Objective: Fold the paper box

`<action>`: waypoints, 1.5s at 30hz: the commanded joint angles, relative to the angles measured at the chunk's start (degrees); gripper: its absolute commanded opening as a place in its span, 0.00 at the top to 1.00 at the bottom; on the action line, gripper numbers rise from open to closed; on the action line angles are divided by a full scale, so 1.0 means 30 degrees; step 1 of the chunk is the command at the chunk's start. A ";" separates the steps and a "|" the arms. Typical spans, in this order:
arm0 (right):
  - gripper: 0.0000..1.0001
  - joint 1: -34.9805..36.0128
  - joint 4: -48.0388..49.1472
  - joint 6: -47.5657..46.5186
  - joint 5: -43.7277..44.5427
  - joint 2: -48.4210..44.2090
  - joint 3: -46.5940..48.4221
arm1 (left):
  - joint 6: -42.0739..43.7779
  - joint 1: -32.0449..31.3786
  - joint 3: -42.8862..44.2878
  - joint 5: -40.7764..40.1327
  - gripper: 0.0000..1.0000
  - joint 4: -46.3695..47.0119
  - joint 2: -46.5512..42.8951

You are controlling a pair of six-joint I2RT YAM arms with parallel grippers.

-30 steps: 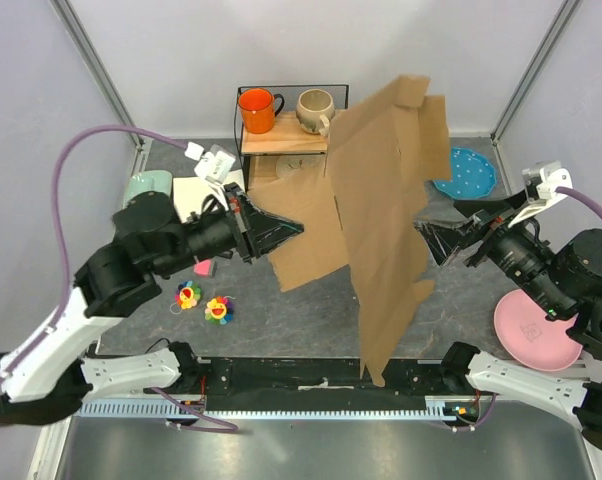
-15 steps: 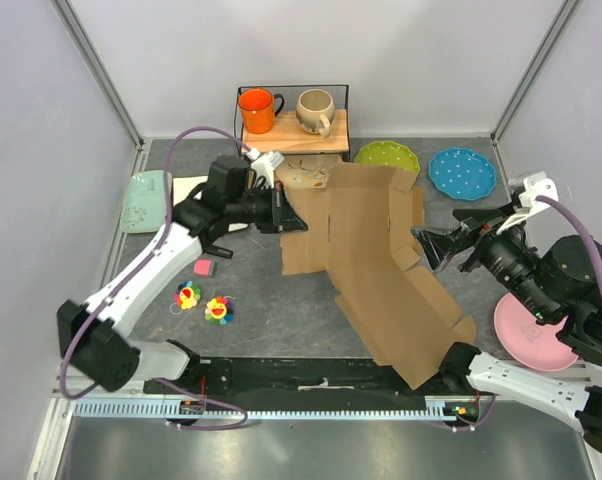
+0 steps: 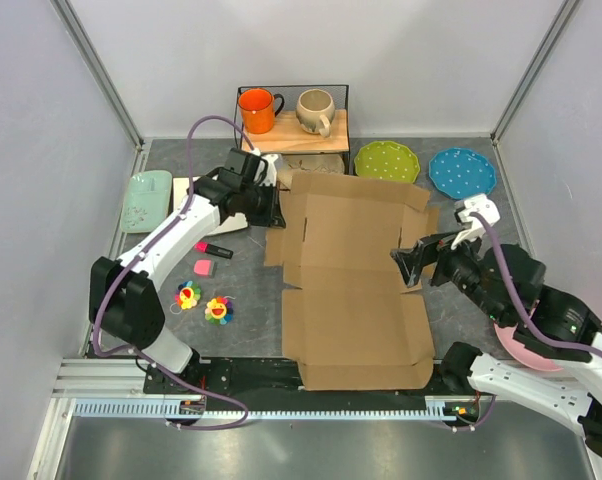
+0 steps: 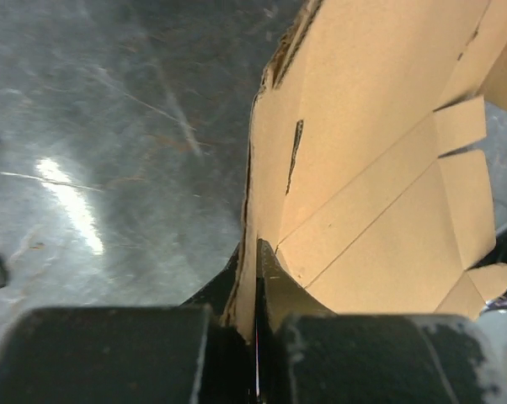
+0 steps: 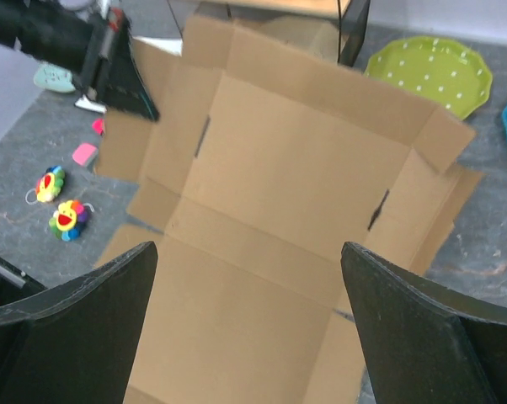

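Observation:
The paper box (image 3: 351, 290) is an unfolded brown cardboard sheet with flaps and slots, held above the middle of the table. My left gripper (image 3: 272, 212) is shut on its far left flap. In the left wrist view the fingers pinch the flap's edge (image 4: 255, 248), and the sheet (image 4: 380, 160) stretches away to the right. My right gripper (image 3: 411, 266) is open and empty, hovering over the sheet's right side. In the right wrist view its fingers (image 5: 247, 252) spread wide above the sheet (image 5: 296, 177). The left gripper (image 5: 144, 108) also shows there.
An orange mug (image 3: 257, 108) and a beige mug (image 3: 314, 108) stand on a shelf at the back. A green plate (image 3: 386, 160) and blue plate (image 3: 461, 172) lie back right, a pink plate (image 3: 526, 340) near right. A mint tray (image 3: 146, 198), pink eraser (image 3: 203, 267) and two flower toys (image 3: 203, 302) lie left.
The cardboard was held upright, then tilted down, and is now held lower. The left arm has come down with the flap in its grip. The right gripper has moved left over the sheet.

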 commanded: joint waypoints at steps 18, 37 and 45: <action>0.02 -0.0065 0.2049 0.1778 -0.1801 0.0010 -0.3292 | 0.9437 0.0924 -0.2233 -0.1507 0.90 0.3172 0.0214; 0.02 -0.0065 0.4011 0.2361 0.1878 0.3253 -0.5196 | -0.1768 0.0690 -0.6759 -0.5908 0.34 0.6508 -0.8687; 0.02 -0.2635 0.7819 0.0752 -0.1529 0.9984 -0.2945 | -0.6733 -0.2791 -1.2453 -0.5757 0.38 0.8739 -1.0364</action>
